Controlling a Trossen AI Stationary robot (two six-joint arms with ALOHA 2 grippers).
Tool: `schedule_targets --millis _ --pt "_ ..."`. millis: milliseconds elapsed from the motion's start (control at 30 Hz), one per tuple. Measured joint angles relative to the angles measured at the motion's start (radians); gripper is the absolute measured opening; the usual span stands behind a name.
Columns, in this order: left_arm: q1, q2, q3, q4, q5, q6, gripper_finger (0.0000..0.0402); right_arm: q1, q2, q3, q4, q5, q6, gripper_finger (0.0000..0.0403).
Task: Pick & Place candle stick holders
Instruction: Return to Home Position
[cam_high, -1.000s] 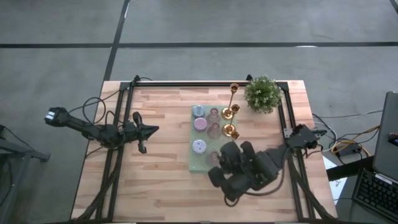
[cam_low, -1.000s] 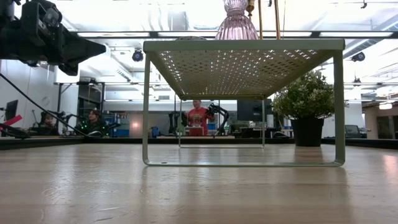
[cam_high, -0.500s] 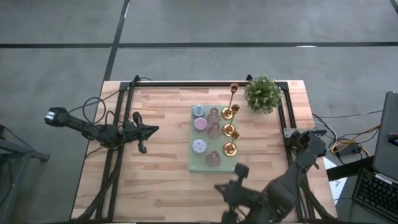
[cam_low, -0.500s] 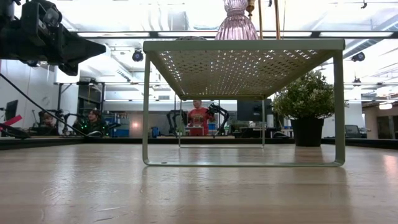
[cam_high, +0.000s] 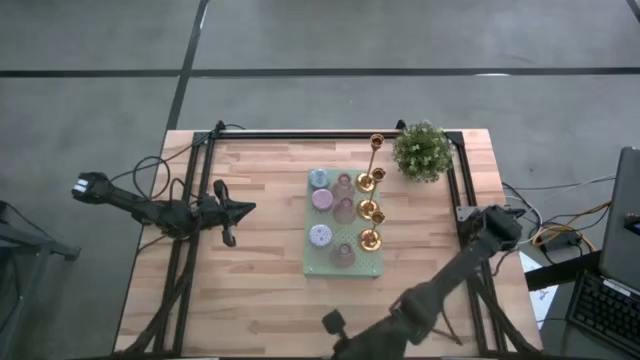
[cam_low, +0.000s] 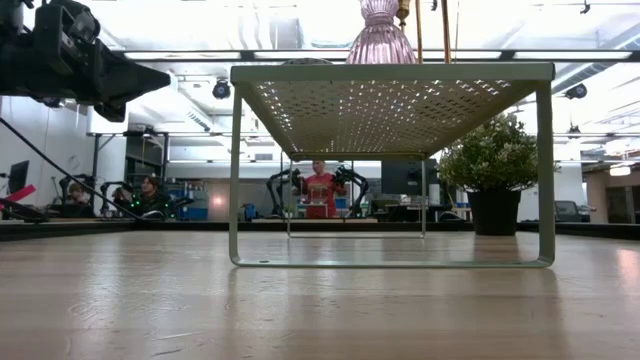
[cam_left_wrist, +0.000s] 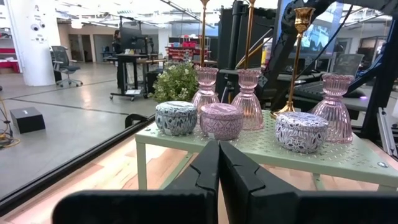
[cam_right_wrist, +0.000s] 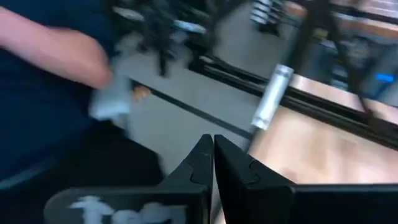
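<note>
The candle stick holders stand on a pale green perforated mat (cam_high: 343, 268), a low shelf on thin legs (cam_low: 235, 180). A tall thin gold holder (cam_high: 377, 143) stands at its far end, and shorter gold ones (cam_high: 370, 238) run along its right side. Pink glass cups (cam_left_wrist: 249, 99) fill the middle, round patterned tins (cam_left_wrist: 176, 118) the left. My left gripper (cam_high: 248, 208) is shut and level, left of the mat, pointing at it. My right gripper (cam_high: 332, 322) is shut and empty at the table's near edge.
A green potted plant (cam_high: 421, 151) stands at the far right corner beside the mat. Black frame rails (cam_high: 330, 134) run along the far and side edges. In the right wrist view a person in dark blue (cam_right_wrist: 56, 81) is close beyond the table's edge.
My right gripper has swung away from the mat's near end toward the table's near edge, sinking and rolling as it went, and stays shut. The mat's near end, with a gold holder and a pink cup, has come into view. The holders have not moved.
</note>
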Motion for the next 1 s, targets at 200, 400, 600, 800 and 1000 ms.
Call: schedule_targets --millis 200,400,600,800,1000 --pt "0.0 0.0 0.0 -0.006 0.0 0.0 0.0014 -0.045 -0.093 -0.273 0.316 -0.127 -0.038 0.0008" --pt "0.0 0.0 0.0 -0.013 0.0 0.0 0.0014 -0.069 -0.207 -0.58 0.581 -0.196 -0.075 0.0008" --pt "0.0 0.0 0.0 -0.017 0.0 0.0 0.0014 -0.055 -0.314 -0.825 0.784 -0.199 0.006 0.0008" --pt "0.0 0.002 0.0 -0.026 0.0 0.0 0.0014 -0.03 -0.462 -1.028 0.818 -0.199 -0.054 0.0008" --pt "0.0 0.002 0.0 -0.027 0.0 0.0 0.0014 -0.029 -0.632 -1.205 0.872 -0.188 -0.008 0.0008"
